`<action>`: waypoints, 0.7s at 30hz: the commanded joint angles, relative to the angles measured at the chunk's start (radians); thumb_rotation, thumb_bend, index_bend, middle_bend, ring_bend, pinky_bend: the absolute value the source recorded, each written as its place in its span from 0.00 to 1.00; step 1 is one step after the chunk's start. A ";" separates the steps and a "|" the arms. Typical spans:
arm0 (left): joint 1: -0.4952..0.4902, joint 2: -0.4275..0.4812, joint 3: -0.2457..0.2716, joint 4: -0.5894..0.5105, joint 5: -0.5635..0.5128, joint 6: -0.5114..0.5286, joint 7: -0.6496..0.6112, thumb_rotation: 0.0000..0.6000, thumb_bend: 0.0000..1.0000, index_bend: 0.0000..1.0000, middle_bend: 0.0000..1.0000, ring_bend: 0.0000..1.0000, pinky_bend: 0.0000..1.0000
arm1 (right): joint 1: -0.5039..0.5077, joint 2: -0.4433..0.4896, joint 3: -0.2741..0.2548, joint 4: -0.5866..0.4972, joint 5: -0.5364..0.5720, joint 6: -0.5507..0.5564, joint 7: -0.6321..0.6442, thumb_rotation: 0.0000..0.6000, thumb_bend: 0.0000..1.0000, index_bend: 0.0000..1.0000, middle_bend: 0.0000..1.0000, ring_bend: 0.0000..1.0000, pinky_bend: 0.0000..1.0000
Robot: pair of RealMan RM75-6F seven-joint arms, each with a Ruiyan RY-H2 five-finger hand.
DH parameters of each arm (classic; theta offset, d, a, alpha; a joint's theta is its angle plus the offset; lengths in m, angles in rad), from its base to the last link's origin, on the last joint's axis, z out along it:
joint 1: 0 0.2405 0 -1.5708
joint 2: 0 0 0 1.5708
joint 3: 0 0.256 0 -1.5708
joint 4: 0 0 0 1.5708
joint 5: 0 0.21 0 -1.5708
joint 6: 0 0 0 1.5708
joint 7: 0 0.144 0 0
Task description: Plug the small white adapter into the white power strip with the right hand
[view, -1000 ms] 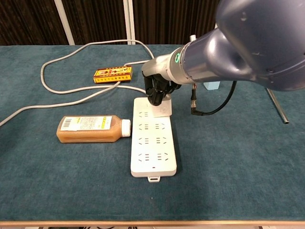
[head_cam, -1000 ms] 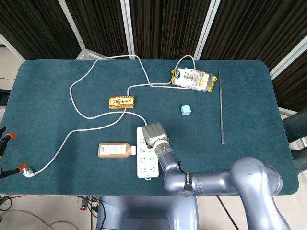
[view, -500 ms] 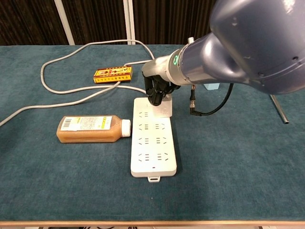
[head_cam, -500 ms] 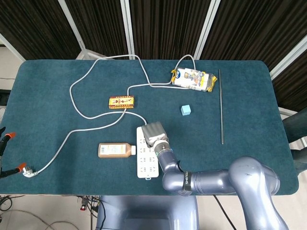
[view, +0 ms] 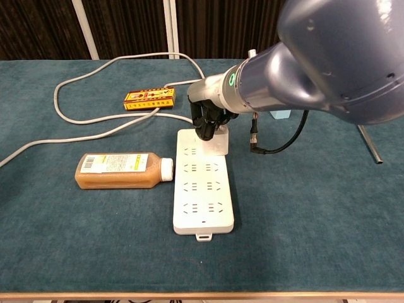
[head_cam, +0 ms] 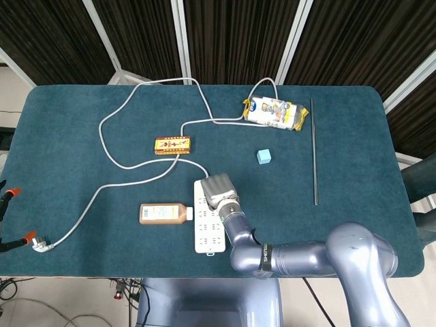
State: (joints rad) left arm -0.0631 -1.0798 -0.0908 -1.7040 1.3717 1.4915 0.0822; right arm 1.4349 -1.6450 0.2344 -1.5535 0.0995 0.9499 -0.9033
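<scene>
The white power strip (view: 203, 189) lies lengthwise in the middle of the table, and shows in the head view too (head_cam: 209, 231). My right hand (view: 209, 117) hangs over its far end, dark fingers pointing down. They grip the small white adapter (view: 218, 144), which sits against the strip's far right corner. I cannot tell how deep its pins are seated. In the head view the right hand (head_cam: 219, 190) covers the adapter. My left hand shows only at the left edge of the head view.
A brown juice bottle (view: 120, 171) lies just left of the strip. A yellow-red box (view: 149, 98), the grey cable (head_cam: 109, 146) and its loose plug (head_cam: 41, 244) are to the left. A blue cube (head_cam: 264, 156), snack packet (head_cam: 274, 112) and metal rod (head_cam: 314, 150) lie far right.
The right forearm has shifted slightly. The hand stays on the adapter at the strip's far end.
</scene>
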 commanded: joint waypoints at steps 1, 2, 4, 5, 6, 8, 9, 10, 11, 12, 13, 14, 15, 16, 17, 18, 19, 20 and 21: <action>0.000 0.000 0.000 0.000 0.000 0.000 0.000 1.00 0.09 0.20 0.00 0.00 0.00 | 0.000 0.016 0.014 -0.016 -0.003 0.011 0.001 1.00 0.98 1.00 0.88 0.91 1.00; 0.000 0.000 0.000 0.000 -0.001 0.000 0.000 1.00 0.09 0.20 0.00 0.00 0.00 | 0.000 0.024 0.021 -0.022 -0.005 0.017 0.003 1.00 0.98 1.00 0.88 0.91 1.00; 0.000 0.000 -0.001 0.000 -0.001 0.001 -0.001 1.00 0.09 0.20 0.00 0.00 0.00 | -0.001 0.046 0.036 -0.042 -0.009 0.030 0.006 1.00 0.98 1.00 0.88 0.91 1.00; 0.001 0.000 -0.001 0.000 -0.001 0.002 -0.001 1.00 0.09 0.20 0.00 0.00 0.00 | -0.002 0.060 0.046 -0.055 -0.013 0.037 0.010 1.00 0.98 1.00 0.88 0.91 1.00; 0.001 0.001 -0.001 0.000 -0.001 0.003 -0.001 1.00 0.09 0.20 0.00 0.00 0.00 | -0.004 0.070 0.052 -0.063 -0.015 0.040 0.013 1.00 0.98 1.00 0.88 0.91 1.00; 0.002 0.001 0.000 -0.001 0.001 0.004 0.000 1.00 0.09 0.20 0.00 0.00 0.00 | -0.011 0.103 0.080 -0.085 -0.020 0.050 0.033 1.00 0.99 1.00 0.88 0.91 1.00; 0.002 0.001 0.000 -0.002 0.002 0.005 0.000 1.00 0.09 0.20 0.00 0.00 0.00 | -0.015 0.121 0.093 -0.096 -0.029 0.060 0.041 1.00 0.99 1.00 0.88 0.91 1.00; 0.003 0.001 0.000 -0.002 0.002 0.006 0.001 1.00 0.09 0.20 0.00 0.00 0.00 | -0.018 0.134 0.100 -0.103 -0.039 0.069 0.047 1.00 0.98 1.00 0.88 0.90 1.00; 0.003 0.001 0.001 -0.003 0.003 0.008 0.001 1.00 0.09 0.20 0.00 0.00 0.00 | -0.025 0.154 0.111 -0.114 -0.058 0.085 0.059 1.00 0.98 1.00 0.87 0.88 1.00; 0.004 0.001 0.001 -0.003 0.004 0.009 0.002 1.00 0.09 0.20 0.00 0.00 0.00 | -0.036 0.171 0.119 -0.128 -0.076 0.097 0.075 1.00 0.98 0.98 0.86 0.85 1.00; 0.004 0.001 0.001 -0.003 0.005 0.010 0.002 1.00 0.09 0.20 0.00 0.00 0.00 | -0.046 0.185 0.126 -0.137 -0.085 0.104 0.089 1.00 0.97 0.93 0.80 0.79 0.99; 0.005 0.000 0.002 -0.003 0.005 0.010 0.003 1.00 0.09 0.20 0.00 0.00 0.00 | -0.062 0.207 0.135 -0.155 -0.097 0.106 0.109 1.00 0.93 0.84 0.72 0.71 0.96; 0.005 0.000 0.002 -0.003 0.006 0.011 0.004 1.00 0.09 0.20 0.00 0.00 0.00 | -0.083 0.235 0.145 -0.174 -0.109 0.105 0.135 1.00 0.88 0.77 0.65 0.65 0.93; 0.005 0.000 0.002 -0.004 0.007 0.011 0.004 1.00 0.09 0.20 0.00 0.00 0.00 | -0.106 0.262 0.152 -0.194 -0.126 0.100 0.159 1.00 0.76 0.65 0.55 0.56 0.87; 0.006 0.000 0.002 -0.004 0.007 0.013 0.004 1.00 0.09 0.20 0.00 0.00 0.00 | -0.133 0.293 0.156 -0.217 -0.148 0.099 0.188 1.00 0.64 0.54 0.46 0.47 0.80; 0.006 0.000 0.002 -0.004 0.007 0.014 0.004 1.00 0.09 0.20 0.00 0.00 0.00 | -0.151 0.313 0.157 -0.234 -0.167 0.097 0.205 1.00 0.57 0.47 0.41 0.42 0.77; 0.007 0.000 0.001 -0.004 0.006 0.015 0.005 1.00 0.09 0.20 0.00 0.00 0.00 | -0.182 0.345 0.153 -0.261 -0.200 0.095 0.230 1.00 0.49 0.39 0.34 0.35 0.72; 0.007 -0.001 0.000 -0.004 0.005 0.017 0.005 1.00 0.09 0.20 0.00 0.00 0.00 | -0.215 0.379 0.146 -0.292 -0.241 0.091 0.256 1.00 0.47 0.32 0.27 0.28 0.66; 0.008 -0.001 -0.001 -0.005 0.004 0.018 0.004 1.00 0.09 0.20 0.00 0.00 0.00 | -0.255 0.413 0.139 -0.327 -0.290 0.099 0.289 1.00 0.46 0.28 0.23 0.24 0.62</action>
State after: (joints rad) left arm -0.0555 -1.0804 -0.0912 -1.7085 1.3765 1.5094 0.0868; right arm 1.2704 -1.3129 0.3770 -1.7970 -0.0886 1.0445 -0.6938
